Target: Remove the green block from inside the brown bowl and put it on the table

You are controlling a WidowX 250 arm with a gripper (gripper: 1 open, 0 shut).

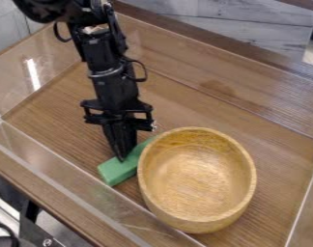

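The green block (115,172) lies flat on the table (237,92), just outside the left rim of the brown bowl (198,178). The bowl stands upright and its inside shows only bare wood grain. My gripper (125,152) points steeply down right over the block. Its black fingers (119,135) are drawn together to a narrow point, and the tips meet the block's middle. I see nothing held between them.
Low clear acrylic walls (43,164) border the tabletop, with the front wall close to the block and bowl. The black arm (95,48) rises to the upper left. Open wood surface stretches behind and to the right of the bowl.
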